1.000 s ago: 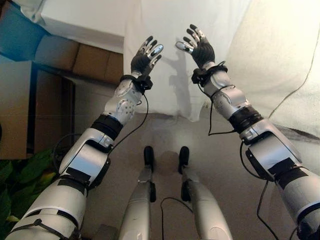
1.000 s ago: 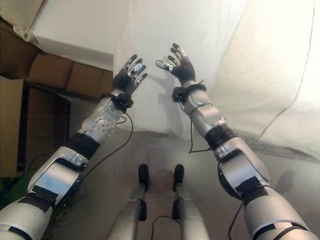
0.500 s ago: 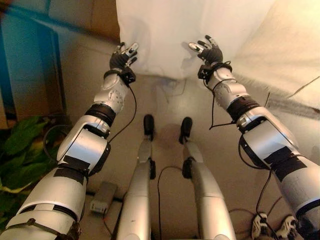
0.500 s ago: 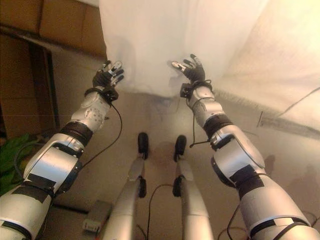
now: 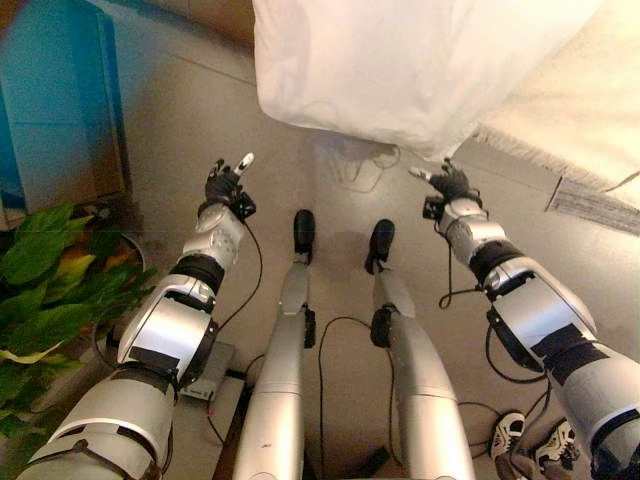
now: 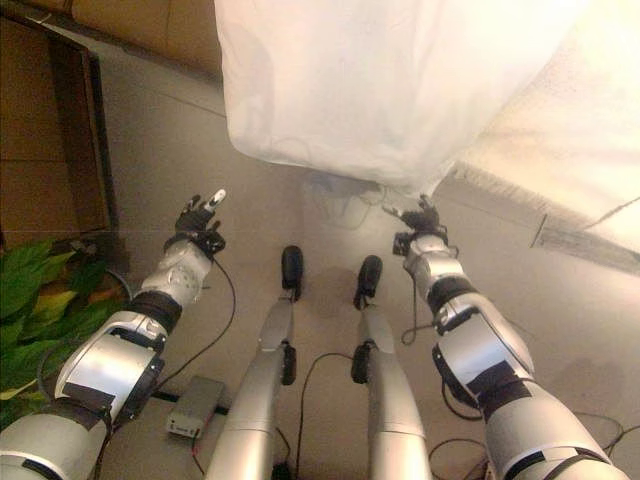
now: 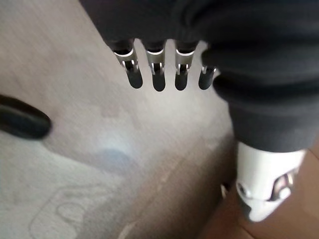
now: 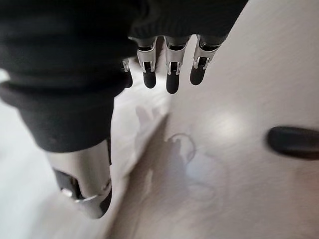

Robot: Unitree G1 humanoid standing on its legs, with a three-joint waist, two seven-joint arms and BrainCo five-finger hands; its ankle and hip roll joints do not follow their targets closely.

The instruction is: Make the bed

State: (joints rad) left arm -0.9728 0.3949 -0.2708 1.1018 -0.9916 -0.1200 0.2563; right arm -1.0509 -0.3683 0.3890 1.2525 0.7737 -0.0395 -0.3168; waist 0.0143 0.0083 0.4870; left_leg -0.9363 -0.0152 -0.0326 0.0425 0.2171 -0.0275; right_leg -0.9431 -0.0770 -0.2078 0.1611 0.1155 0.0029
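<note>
Hands low over the bare grey floor [image 5: 200,130], the left hand [image 5: 224,182] and the right hand [image 5: 447,183] both with fingers straight and loose, holding nothing, and no writing to read anywhere. White sheet [image 5: 400,60] hangs smooth and plain off the far side, its rounded bottom edge drooping just beyond the right hand without touching it, with a cream textured blanket [image 5: 590,90] beside it on the far right. Green leafy plant [image 5: 50,290] sits at near left, a brown panel [image 5: 55,110] beyond it at far left.
</note>
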